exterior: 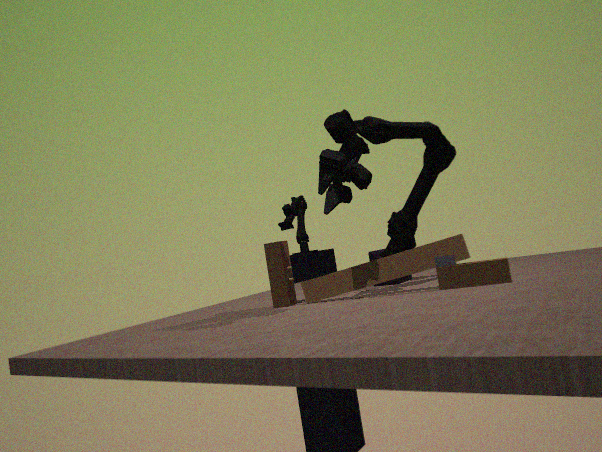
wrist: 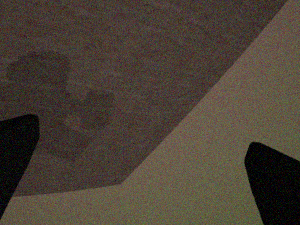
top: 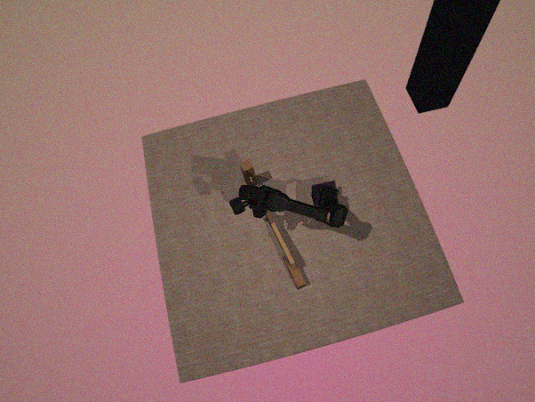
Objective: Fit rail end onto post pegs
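Note:
The long wooden rail slopes from the low footboard block down to the table. Its low end lies just in front of the short upright post. The pegs are too small to make out. My gripper is open and empty. It hangs well above the low end of the rail, near the post, and touches nothing. The wrist view shows only the two fingertips, the table top and the floor beyond its edge.
My arm's base stands on the table behind the rail, and the arm reaches over the rail. A tall dark pillar stands off the table; a small arm-shaped thing tops it.

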`<state>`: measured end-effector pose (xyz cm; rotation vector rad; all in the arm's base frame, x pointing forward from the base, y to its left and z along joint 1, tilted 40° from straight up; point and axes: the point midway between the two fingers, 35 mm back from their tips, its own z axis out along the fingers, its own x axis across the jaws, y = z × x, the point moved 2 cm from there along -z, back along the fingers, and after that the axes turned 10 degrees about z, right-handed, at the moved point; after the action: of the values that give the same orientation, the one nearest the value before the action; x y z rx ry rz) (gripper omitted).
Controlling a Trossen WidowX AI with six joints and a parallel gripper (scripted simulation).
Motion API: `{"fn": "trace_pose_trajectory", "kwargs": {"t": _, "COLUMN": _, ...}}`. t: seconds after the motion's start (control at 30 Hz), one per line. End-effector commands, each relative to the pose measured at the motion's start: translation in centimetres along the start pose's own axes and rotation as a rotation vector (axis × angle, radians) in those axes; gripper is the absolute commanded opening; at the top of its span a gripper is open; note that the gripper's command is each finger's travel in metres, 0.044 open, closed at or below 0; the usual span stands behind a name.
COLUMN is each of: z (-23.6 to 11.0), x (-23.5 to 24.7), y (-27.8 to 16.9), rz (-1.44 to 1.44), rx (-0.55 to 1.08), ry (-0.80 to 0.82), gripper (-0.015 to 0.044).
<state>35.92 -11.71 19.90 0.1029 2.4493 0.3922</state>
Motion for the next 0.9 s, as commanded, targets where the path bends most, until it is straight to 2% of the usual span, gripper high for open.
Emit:
{"fn": "trace_pose_trajectory", "kwargs": {"t": 0.0, "z": 3.6, "x": 4.3, "y": -1.4, "rz": 0.030, "rx": -0.079, "ry": 0.189, "gripper": 0.0440}}
{"fn": "trace_pose_trajectory", "kwargs": {"t": 0.3, "z": 9.5, "x": 14.7, "y": -2.5, "rz": 0.137, "rx": -0.356, "ry": 0.600, "gripper": 0.0440}}
{"fn": "trace_pose_trajectory", "kwargs": {"t": 0.87, "z": 11.2, "x": 15.7, "y": -1.9, "rz": 0.141, "rx": -0.362, "ry": 0.607, "gripper": 0.0440}}
